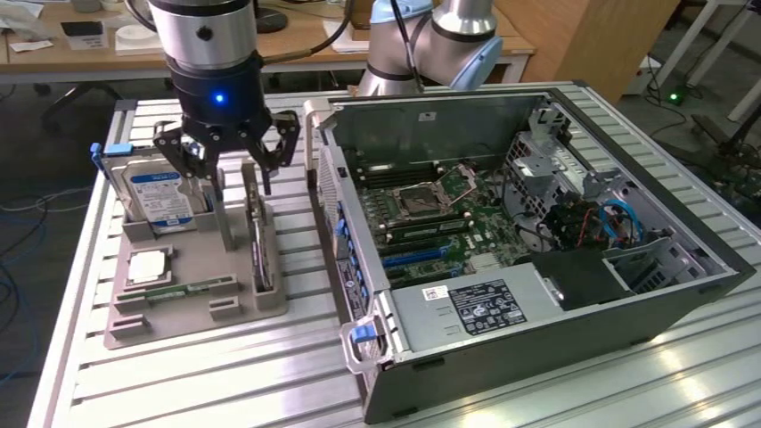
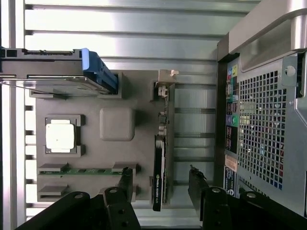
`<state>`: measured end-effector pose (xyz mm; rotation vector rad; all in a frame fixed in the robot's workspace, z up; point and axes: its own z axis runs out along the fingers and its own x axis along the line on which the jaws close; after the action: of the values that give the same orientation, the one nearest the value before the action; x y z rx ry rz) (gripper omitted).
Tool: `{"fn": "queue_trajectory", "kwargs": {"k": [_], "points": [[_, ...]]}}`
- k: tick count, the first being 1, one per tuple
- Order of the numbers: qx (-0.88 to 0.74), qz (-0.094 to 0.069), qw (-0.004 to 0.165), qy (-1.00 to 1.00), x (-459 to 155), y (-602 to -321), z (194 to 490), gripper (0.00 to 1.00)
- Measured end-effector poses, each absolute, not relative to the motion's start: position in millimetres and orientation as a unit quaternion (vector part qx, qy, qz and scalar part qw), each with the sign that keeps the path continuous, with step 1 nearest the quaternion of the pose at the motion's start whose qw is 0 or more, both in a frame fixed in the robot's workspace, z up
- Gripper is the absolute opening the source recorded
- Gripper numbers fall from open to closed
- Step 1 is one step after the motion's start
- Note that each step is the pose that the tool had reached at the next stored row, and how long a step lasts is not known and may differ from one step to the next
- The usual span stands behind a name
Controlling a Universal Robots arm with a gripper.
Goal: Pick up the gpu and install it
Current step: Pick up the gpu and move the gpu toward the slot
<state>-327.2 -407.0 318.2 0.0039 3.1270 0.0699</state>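
We see a robot arm's gripper [image 1: 238, 183] hanging over a grey holder tray [image 1: 178, 321] on a slatted metal table [image 1: 214, 383]. The jaws are spread wide and hold nothing.

The gpu [image 1: 259, 245] stands on its long edge in a slot along the tray's side nearest the computer case [image 1: 523, 232]. In the exterior view, the gripper is directly above the middle of the card, with one finger on each side of it.

In the wrist view, we look straight down on the gpu [image 2: 160, 163] as a thin dark strip, with its silver bracket [image 2: 164, 84] at the upper end. The two black fingers [image 2: 125, 184] flank the card, with a clear gap on both sides and no contact.

Other parts sit in the same tray [image 2: 139, 96]. A silver hard drive [image 1: 160, 196] with a blue label stands upright in its blue carrier at the far end. A square processor chip [image 1: 149, 266] lies flat in a recess. A narrow green memory stick [image 1: 178, 290] lies in a slot just beside the chip.

To the exterior view's right of the tray, the computer case lies open on its side. Its green motherboard [image 1: 440, 214] faces up, and a grey power supply [image 1: 476, 308] is at the near end.
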Motion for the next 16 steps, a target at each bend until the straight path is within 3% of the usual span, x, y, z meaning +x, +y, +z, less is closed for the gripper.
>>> {"fn": "queue_trajectory", "kwargs": {"k": [16], "points": [[0.001, 0.016, 0.007, 1.0, -327.2, -408.0, 309.3, 0.59]]}}
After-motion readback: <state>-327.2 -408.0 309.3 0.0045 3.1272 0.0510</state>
